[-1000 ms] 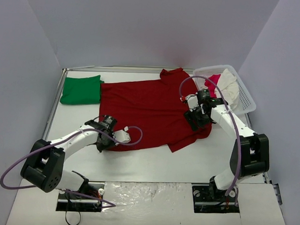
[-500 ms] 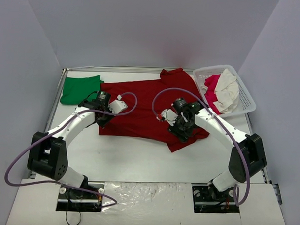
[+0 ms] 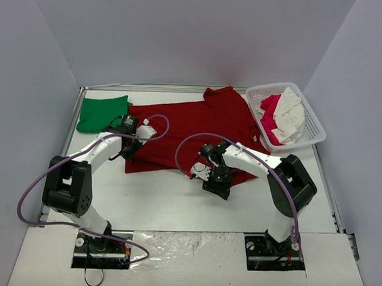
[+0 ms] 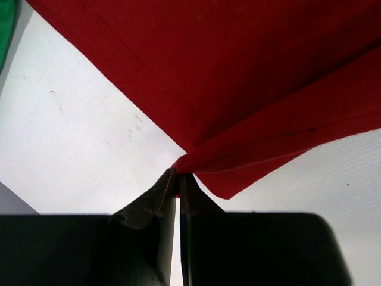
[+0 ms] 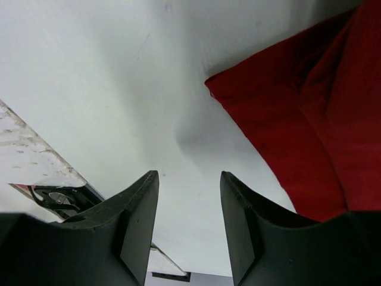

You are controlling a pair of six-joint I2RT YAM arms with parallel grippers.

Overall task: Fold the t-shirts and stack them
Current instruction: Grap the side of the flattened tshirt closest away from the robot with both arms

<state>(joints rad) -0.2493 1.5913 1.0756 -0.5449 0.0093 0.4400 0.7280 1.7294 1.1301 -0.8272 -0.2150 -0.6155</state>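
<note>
The large dark red t-shirt [image 3: 198, 127] lies spread across the back of the table, its front part doubled over. My left gripper [image 3: 128, 152] is shut on a bunched corner of the shirt's left edge; the left wrist view shows the red cloth [image 4: 250, 89] pinched at the fingertips [image 4: 189, 185], just above the table. My right gripper [image 3: 216, 189] is open and empty over bare table, just in front of the shirt's front edge; the red cloth [image 5: 309, 119] lies to its right. The bright green t-shirt [image 3: 103, 113] lies folded at the back left.
A white basket [image 3: 314, 125] with pink and cream clothes stands at the back right. The table [image 3: 176, 205] is white, with grey walls on three sides. Purple cables loop off both arms over the shirt.
My left gripper carried the shirt's near edge back and to the left, doubling the shirt over. My right gripper moved left and toward the front and now stands open off the cloth.
</note>
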